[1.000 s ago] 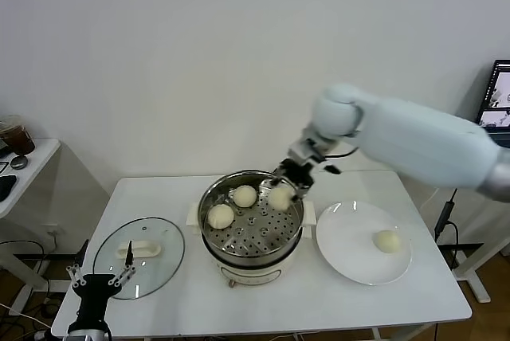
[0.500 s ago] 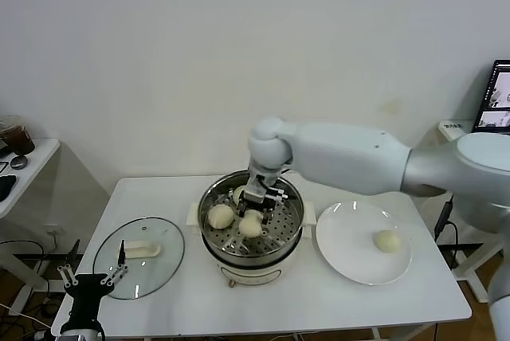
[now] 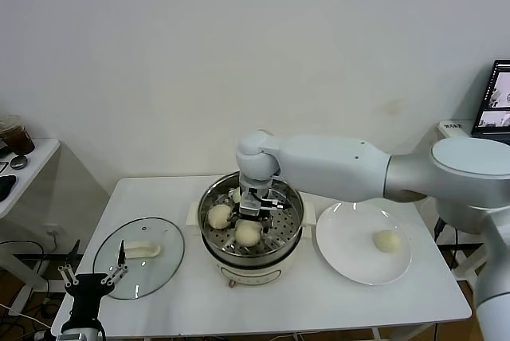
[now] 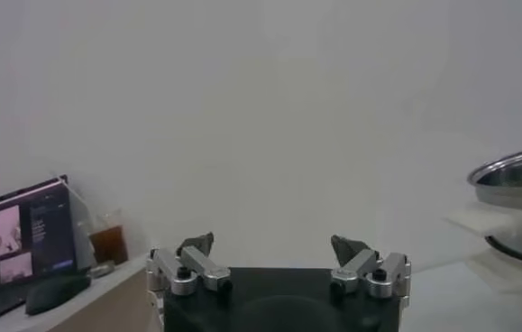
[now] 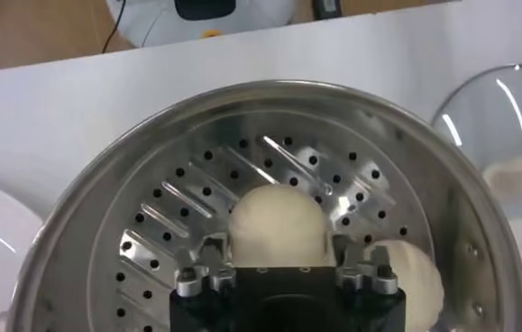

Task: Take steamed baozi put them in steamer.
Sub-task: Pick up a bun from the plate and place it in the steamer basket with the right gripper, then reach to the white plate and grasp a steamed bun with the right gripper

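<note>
- The left gripper (image 3: 94, 280) hangs parked off the near left corner of the white worktop (image 3: 263, 301), its fingers spread apart and empty, well away from the steamer.
- Just beyond the left gripper, a round glass lid (image 3: 139, 255) with a white handle lies flat on the worktop.
- The right gripper (image 3: 253, 215) reaches down into the steamer (image 3: 252, 257), a shiny steel pot on a white base, and sits directly over the near part of the perforated tray (image 5: 179, 207).
- A baozi (image 3: 248, 233) rests on the tray just below the right gripper; in the right wrist view this bun (image 5: 275, 225) sits between the two fingers, which are spread wide, so the gripper is not clenched on it.
- A second baozi (image 3: 219, 215) lies in the steamer just beside the right gripper, on its left.
- A third baozi (image 3: 237, 195) shows only as a sliver behind the right gripper, toward the steamer's far rim.
- A fourth baozi (image 3: 386, 241) sits alone on the white plate (image 3: 351, 265), well apart to the right of the right gripper, beside the steamer.
</note>
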Action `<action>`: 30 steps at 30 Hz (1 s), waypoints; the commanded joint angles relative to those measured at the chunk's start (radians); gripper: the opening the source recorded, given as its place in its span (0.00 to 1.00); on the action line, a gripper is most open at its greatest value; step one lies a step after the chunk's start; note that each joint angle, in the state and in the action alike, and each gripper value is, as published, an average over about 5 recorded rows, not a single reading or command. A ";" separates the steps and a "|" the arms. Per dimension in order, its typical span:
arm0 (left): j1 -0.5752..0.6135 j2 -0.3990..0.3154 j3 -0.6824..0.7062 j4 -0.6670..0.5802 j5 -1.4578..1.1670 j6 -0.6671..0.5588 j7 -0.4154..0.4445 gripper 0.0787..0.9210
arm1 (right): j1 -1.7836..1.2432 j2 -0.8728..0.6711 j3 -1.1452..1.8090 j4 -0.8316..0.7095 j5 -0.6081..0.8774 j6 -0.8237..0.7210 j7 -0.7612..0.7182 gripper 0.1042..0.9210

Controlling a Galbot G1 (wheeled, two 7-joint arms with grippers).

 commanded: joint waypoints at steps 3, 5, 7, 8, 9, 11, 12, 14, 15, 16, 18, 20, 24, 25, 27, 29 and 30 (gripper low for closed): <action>-0.005 0.003 0.003 0.002 0.000 0.002 0.001 0.88 | 0.110 -0.132 0.045 0.044 0.089 -0.101 -0.058 0.88; -0.008 0.006 0.005 0.003 0.000 0.003 0.002 0.88 | 0.129 -0.209 0.054 0.072 0.141 -0.232 -0.066 0.88; -0.011 0.009 0.008 0.005 -0.001 0.003 0.002 0.88 | 0.140 -0.299 0.058 0.109 0.198 -0.390 -0.063 0.88; -0.013 0.011 0.010 0.008 -0.001 0.002 0.002 0.88 | 0.141 -0.346 0.062 0.127 0.222 -0.465 -0.060 0.88; -0.015 0.014 0.012 0.011 -0.001 0.002 0.002 0.88 | 0.140 -0.389 0.066 0.144 0.232 -0.530 -0.058 0.88; -0.020 0.018 0.017 0.020 0.000 0.002 0.002 0.88 | 0.128 -0.471 0.085 0.172 0.228 -0.636 -0.059 0.88; -0.024 0.020 0.020 0.024 0.001 0.002 0.002 0.88 | 0.118 -0.510 0.097 0.181 0.221 -0.670 -0.063 0.88; -0.029 0.023 0.027 0.032 0.003 0.002 0.003 0.88 | 0.087 -0.585 0.127 0.193 0.196 -0.715 -0.076 0.88; -0.032 0.025 0.031 0.036 0.004 0.003 0.003 0.88 | 0.068 -0.624 0.143 0.196 0.181 -0.727 -0.085 0.88; -0.034 0.026 0.034 0.039 0.005 0.003 0.003 0.88 | 0.042 -0.661 0.162 0.197 0.160 -0.735 -0.094 0.88; -0.038 0.029 0.040 0.045 0.008 0.003 0.003 0.88 | -0.024 -0.733 0.209 0.196 0.110 -0.743 -0.109 0.88; -0.040 0.030 0.046 0.048 0.011 0.003 0.004 0.88 | -0.101 -0.789 0.264 0.186 0.048 -0.738 -0.115 0.88; -0.043 0.032 0.052 0.052 0.019 0.005 0.004 0.88 | -0.287 -0.852 0.403 0.135 -0.065 -0.667 -0.114 0.88; -0.043 0.033 0.052 0.052 0.021 0.005 0.005 0.88 | -0.334 -0.858 0.437 0.118 -0.083 -0.642 -0.113 0.88; -0.044 0.033 0.052 0.054 0.023 0.006 0.005 0.88 | -0.430 -0.861 0.505 0.079 -0.120 -0.598 -0.111 0.88; -0.044 0.033 0.052 0.058 0.026 0.006 0.006 0.88 | -0.508 -0.857 0.569 0.045 -0.156 -0.577 -0.107 0.88; -0.044 0.032 0.053 0.059 0.027 0.006 0.006 0.88 | -0.544 -0.854 0.601 0.029 -0.172 -0.571 -0.102 0.88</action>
